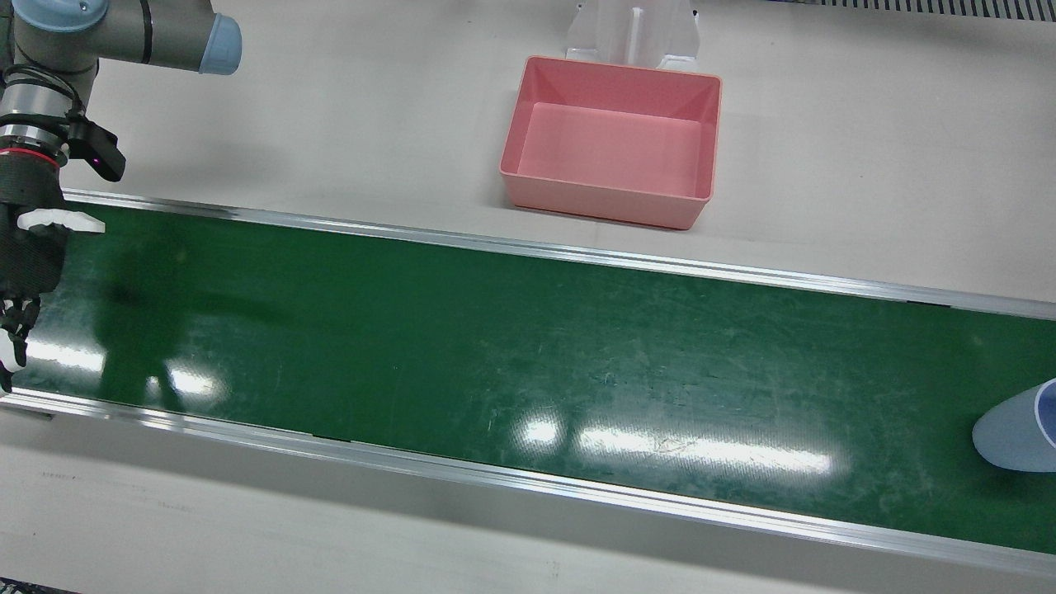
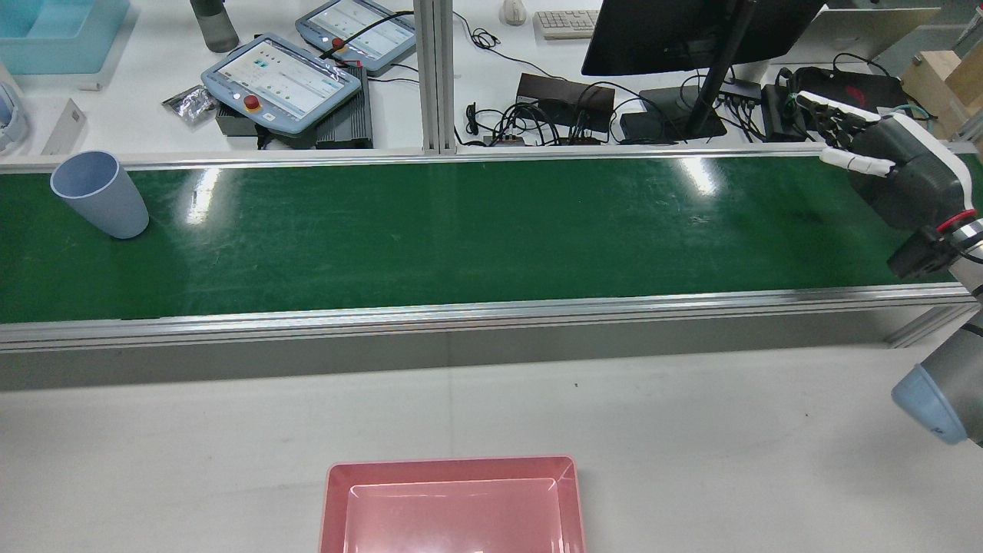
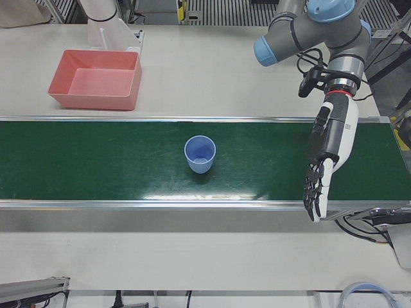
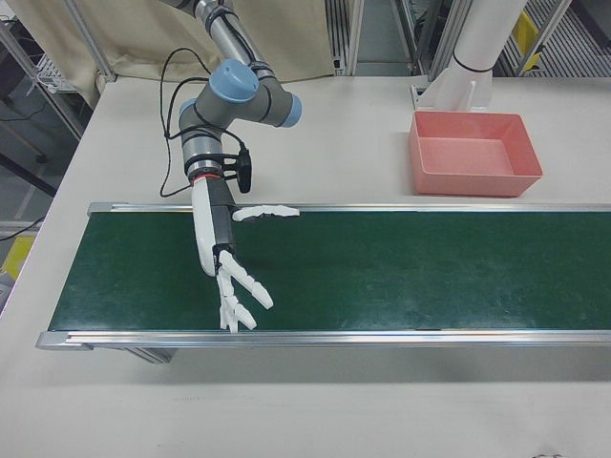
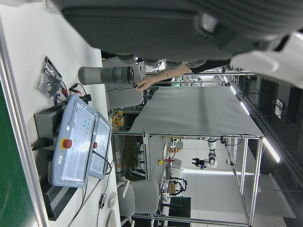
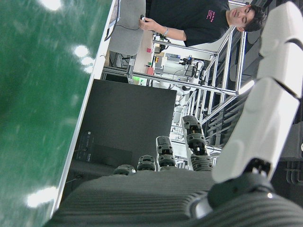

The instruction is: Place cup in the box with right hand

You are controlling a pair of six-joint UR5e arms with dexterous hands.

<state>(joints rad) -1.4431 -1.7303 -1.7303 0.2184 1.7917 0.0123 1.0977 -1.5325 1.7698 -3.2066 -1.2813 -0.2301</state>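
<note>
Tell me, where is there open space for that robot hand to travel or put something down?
The green belt lies bare between the blue cup and the right hand. The pink box is empty, with bare table around it. Clutter shows only beyond the belt's far rail.

A long green conveyor belt [image 2: 461,230], edged by aluminium rails, is seen running across the pale bench [image 2: 537,415]. Behind it, two teach pendants [image 2: 280,81] are laid on dark boxes, beside an upright aluminium post [image 2: 434,73]. A black monitor [image 2: 676,31] is stood among tangled cables [image 2: 537,115]. A keyboard [image 2: 564,21] and a pale blue bin [image 2: 54,31] are found farther back.
</note>
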